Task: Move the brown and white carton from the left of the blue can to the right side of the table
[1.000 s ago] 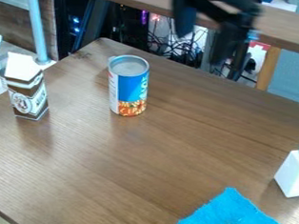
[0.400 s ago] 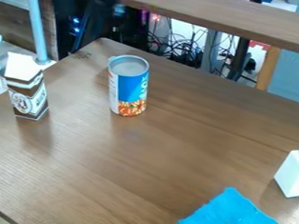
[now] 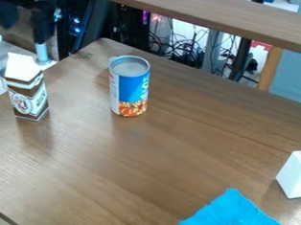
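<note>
The black gripper has swung left along the top of the view since the earlier frame; the carton has not moved. The brown-and-white carton stands upright at the left of the wooden table, its long axis vertical; it lies below the gripper in the view, apart from it; the gripper's two fingers are spread wide, with nothing visible between them; a blue can stands to the carton's right.
</note>
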